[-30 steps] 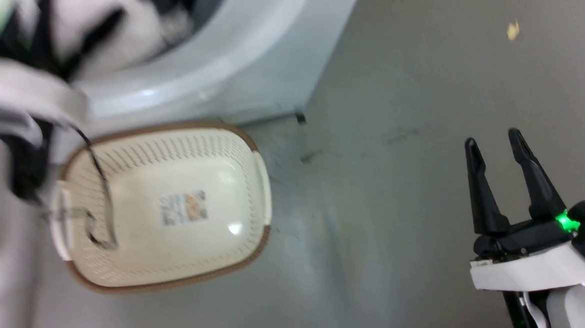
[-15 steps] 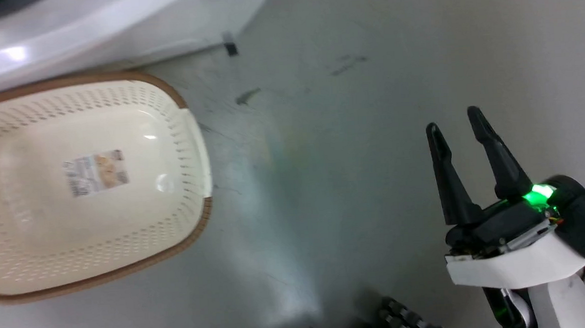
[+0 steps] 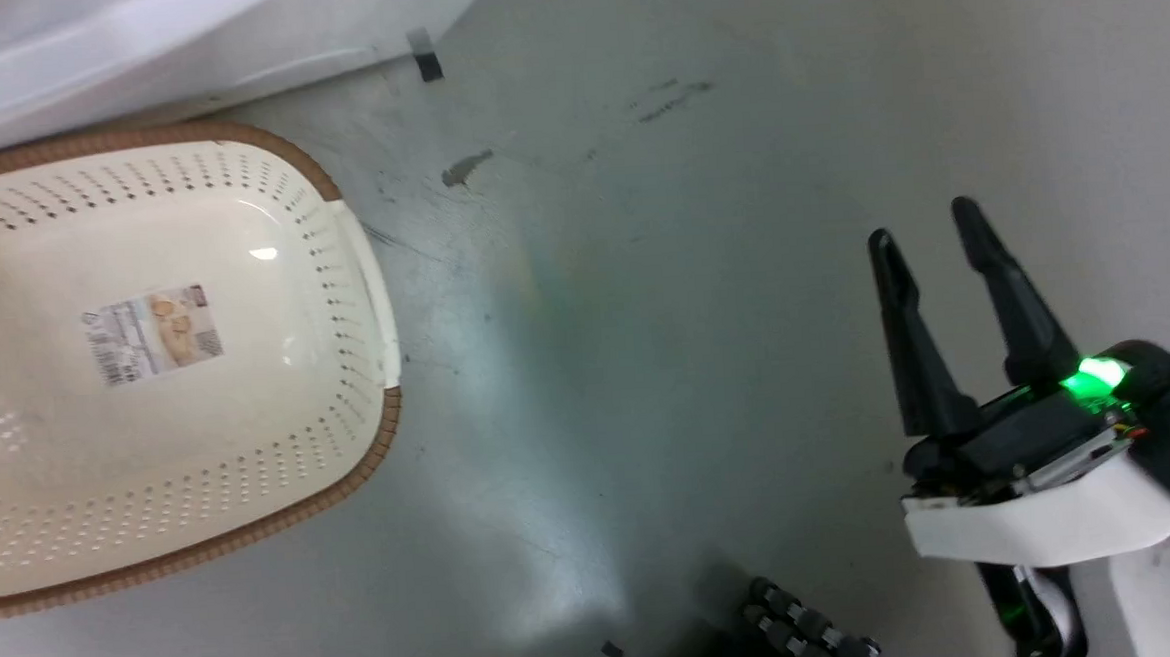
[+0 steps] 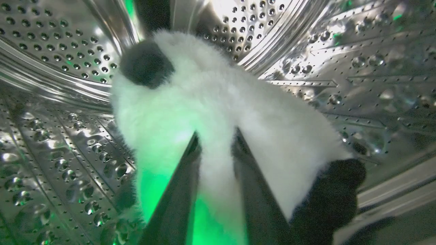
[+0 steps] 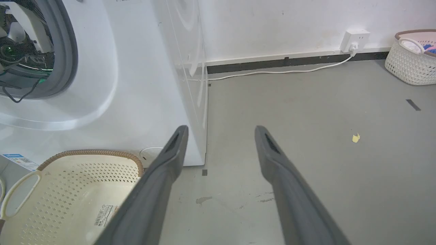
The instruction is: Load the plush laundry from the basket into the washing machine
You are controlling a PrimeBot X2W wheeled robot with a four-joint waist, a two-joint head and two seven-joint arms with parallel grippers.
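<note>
Now | left end effector (image 4: pixel 216 133) releases plush laundry (image 4: pixel 204 88) in drum (image 4: pixel 61 44) | right end effector (image 3: pixel 923 223) spread, empty

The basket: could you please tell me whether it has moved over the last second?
No. The basket keeps its place beside the washing machine base and floor stain; the whole head view shifted.

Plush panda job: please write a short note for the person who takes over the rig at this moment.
Left gripper: letting go of the white fur of the plush panda, inside the steel drum.
Right gripper: open, holds nothing, above the floor.
Basket: empty, on the floor in front of the washing machine.
Done: the plush panda is out of the basket and in the drum.
Left: probably finish opening the left gripper and draw that arm out.
</note>
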